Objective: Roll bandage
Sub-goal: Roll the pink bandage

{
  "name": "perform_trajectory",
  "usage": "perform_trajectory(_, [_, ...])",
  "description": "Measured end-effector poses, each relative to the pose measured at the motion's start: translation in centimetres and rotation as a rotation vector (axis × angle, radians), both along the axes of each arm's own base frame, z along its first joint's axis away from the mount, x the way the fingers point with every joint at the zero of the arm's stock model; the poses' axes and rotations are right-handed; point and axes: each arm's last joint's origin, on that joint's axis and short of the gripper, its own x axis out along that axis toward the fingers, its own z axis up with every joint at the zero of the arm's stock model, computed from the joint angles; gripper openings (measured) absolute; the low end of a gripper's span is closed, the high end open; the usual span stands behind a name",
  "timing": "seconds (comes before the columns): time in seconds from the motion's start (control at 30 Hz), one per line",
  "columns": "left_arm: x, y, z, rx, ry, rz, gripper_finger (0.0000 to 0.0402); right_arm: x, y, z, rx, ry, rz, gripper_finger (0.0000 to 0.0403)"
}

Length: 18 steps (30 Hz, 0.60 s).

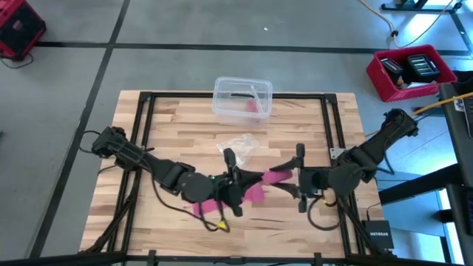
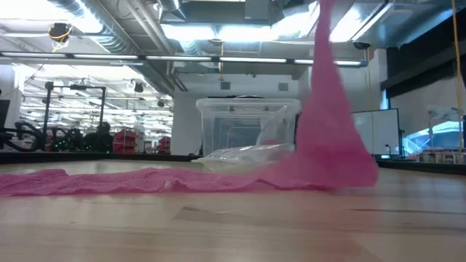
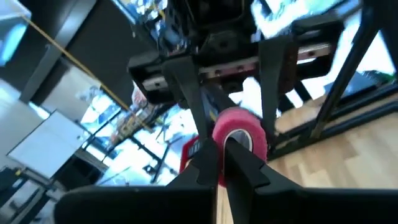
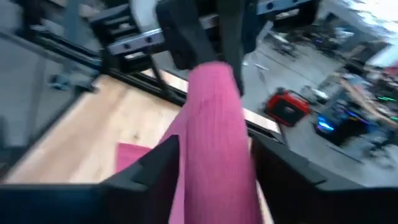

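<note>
The pink bandage [image 1: 277, 176] is partly rolled into a cylinder [image 3: 245, 127] held in the air between my two grippers. Its loose tail hangs down [image 2: 328, 94] and lies flat along the table [image 2: 109, 180]. My left gripper [image 1: 235, 179] is shut at one end of the roll. My right gripper [image 1: 299, 179] faces it from the table's right. It is open, with one finger on each side of the roll [image 4: 214, 112]. Whether those fingers touch it, I cannot tell. My left gripper pinches the roll at the middle of its end face [image 3: 231, 138] between its two shut fingers [image 3: 205, 165]. The fingers come in level, along the roll's length. The roll is lifted clear of the table, and its tail hangs slack down to the tabletop [image 2: 320, 171].
A clear plastic box [image 1: 242, 97] stands at the table's far edge, with a crumpled clear wrapper [image 1: 238, 146] in front of it. Black frame rails [image 1: 148, 125] run along the table's sides. A red crate [image 1: 410, 70] sits on the floor off the far right.
</note>
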Motion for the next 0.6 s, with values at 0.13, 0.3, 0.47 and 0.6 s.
perform_trajectory(0.13, [-0.3, -0.6, 0.1, 0.043, 0.009, -0.007, 0.0002, -0.6, -0.5, 2.2, 0.000, -0.011, -0.008, 0.0245])
perform_trajectory(0.3, [-0.9, -1.5, 1.1, 0.107, -0.045, 0.021, 0.0002, -2.9, -0.9, 6.0, 0.033, -0.058, -0.003, 0.0251])
perform_trajectory(0.47, [-3.0, -1.9, 4.6, 0.180, -0.209, 0.030, 0.0002, -5.1, -1.5, 9.0, 0.044, -0.094, -0.010, 0.0243])
perform_trajectory(0.6, [-5.7, -0.8, 8.3, 0.188, -0.382, 0.081, 0.0002, -6.6, -2.3, 10.8, 0.069, -0.139, -0.062, 0.0237])
